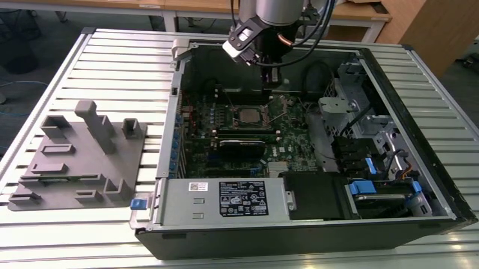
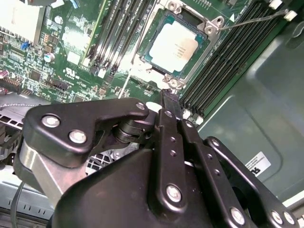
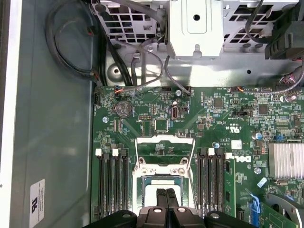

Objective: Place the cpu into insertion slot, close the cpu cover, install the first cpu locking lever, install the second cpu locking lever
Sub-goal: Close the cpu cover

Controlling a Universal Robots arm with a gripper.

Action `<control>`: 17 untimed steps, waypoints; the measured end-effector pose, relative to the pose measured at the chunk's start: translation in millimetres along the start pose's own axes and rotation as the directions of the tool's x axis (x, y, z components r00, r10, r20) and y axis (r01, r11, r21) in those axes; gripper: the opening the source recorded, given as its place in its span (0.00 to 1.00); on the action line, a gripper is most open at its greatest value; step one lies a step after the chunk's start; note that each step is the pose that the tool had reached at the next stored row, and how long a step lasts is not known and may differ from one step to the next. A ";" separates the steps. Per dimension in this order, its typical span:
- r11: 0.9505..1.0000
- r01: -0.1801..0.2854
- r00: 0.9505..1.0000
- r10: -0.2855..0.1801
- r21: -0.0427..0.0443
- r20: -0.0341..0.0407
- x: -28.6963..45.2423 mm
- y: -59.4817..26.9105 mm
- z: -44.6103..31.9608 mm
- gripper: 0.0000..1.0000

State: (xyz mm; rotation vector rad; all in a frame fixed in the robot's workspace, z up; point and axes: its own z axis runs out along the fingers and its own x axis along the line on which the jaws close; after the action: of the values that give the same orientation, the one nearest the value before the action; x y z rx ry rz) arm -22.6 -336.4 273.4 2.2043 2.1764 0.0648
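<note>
Open computer case point(image 1: 299, 238) lying on a slatted table point(image 1: 112, 61). A grey moulded fixture point(image 1: 75, 157) sits beside it at the exterior view's left. The arm is cut off by the top edge there, so I see just the wrist and the gripper point(image 1: 272, 87), which hangs over the motherboard point(image 1: 292, 151) just beyond the socket, toward the far wall of the case. The pincer is narrow: in the first wrist view the two black fingers point(image 3: 161, 202) lie side by side with barely a seam, and nothing is between them. The cpu point(image 2: 173, 47) sits in the insertion slot point(image 2: 212, 24), silvery top up, with a green edge showing round it. In the first wrist view the fingers hide most of the chip. The cpu cover point(image 3: 165, 140) looks swung back off the chip, with green board visible through its cut-out, though its angle is hard to judge. One locking lever point(image 2: 251, 19), a thin wire, slants away from the socket corner, well clear of it. In the second wrist view the fingertip ends just beside the slot's near corner, and I cannot tell whether it touches the board. The gripper's black body blocks the board beneath it. Long black memory slots point(image 2: 223, 66) run along both sides of the socket.
</note>
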 end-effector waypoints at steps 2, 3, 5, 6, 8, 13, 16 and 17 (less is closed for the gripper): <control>1.000 0.000 1.000 0.000 0.000 0.000 0.1 4.1 0.3 0.11; 1.000 0.000 1.000 0.000 0.000 0.000 0.1 4.2 0.2 0.11; 1.000 0.000 1.000 0.000 0.000 0.000 0.1 4.6 0.3 0.11; 1.000 0.000 1.000 0.000 0.000 0.000 0.1 5.0 0.3 0.11; 1.000 0.000 1.000 0.000 0.000 0.000 0.1 5.6 0.3 0.11; 1.000 0.000 1.000 0.000 0.000 0.000 0.1 5.8 0.3 0.11; 1.000 0.000 1.000 0.000 0.000 0.000 0.1 5.9 0.4 0.11; 1.000 0.000 1.000 0.000 0.000 0.000 0.1 6.0 0.4 0.11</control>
State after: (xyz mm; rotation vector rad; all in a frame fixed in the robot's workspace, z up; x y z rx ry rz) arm -16.6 -336.4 273.4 2.2043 2.1765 0.0647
